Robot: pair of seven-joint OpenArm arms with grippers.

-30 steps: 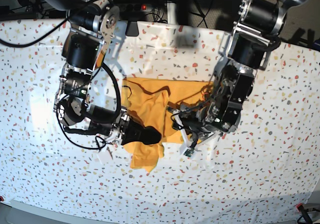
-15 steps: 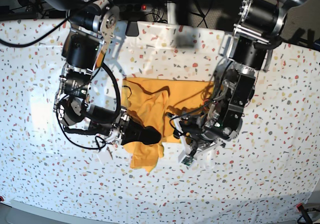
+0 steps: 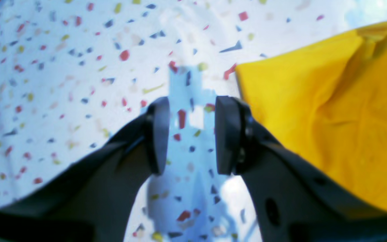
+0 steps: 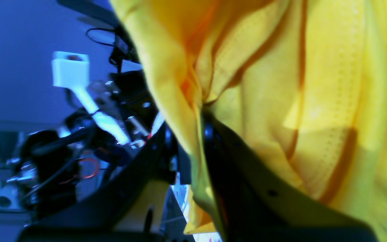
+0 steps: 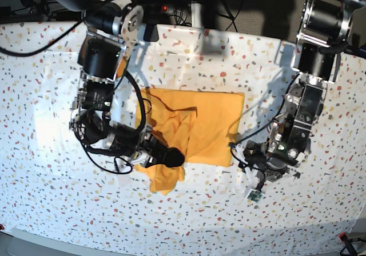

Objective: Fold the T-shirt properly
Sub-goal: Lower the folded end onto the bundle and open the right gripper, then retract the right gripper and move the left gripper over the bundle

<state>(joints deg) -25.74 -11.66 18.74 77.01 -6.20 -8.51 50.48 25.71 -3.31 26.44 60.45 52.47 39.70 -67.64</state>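
Observation:
The orange-yellow T-shirt [image 5: 206, 122] lies partly folded in the middle of the table, with a bunched flap hanging toward the front. My right gripper [image 5: 171, 158] is shut on that flap. The right wrist view shows the cloth [image 4: 281, 101] pinched between the right gripper's [image 4: 191, 137] dark fingers. My left gripper [image 5: 240, 155] hovers just off the shirt's front right corner. In the left wrist view, this gripper [image 3: 188, 134] is open with only tablecloth between its fingers. The T-shirt's edge [image 3: 331, 111] lies just to the right of them.
A white speckled tablecloth [image 5: 51, 153] covers the whole table. Cables and a power strip with a red light [image 5: 165, 8] sit beyond the far edge. The table's front edge [image 5: 171, 246] runs along the bottom of the base view.
My left arm has drawn back to the right, off the shirt, and the shirt's right half now lies flat. The right gripper keeps its hold on the front flap.

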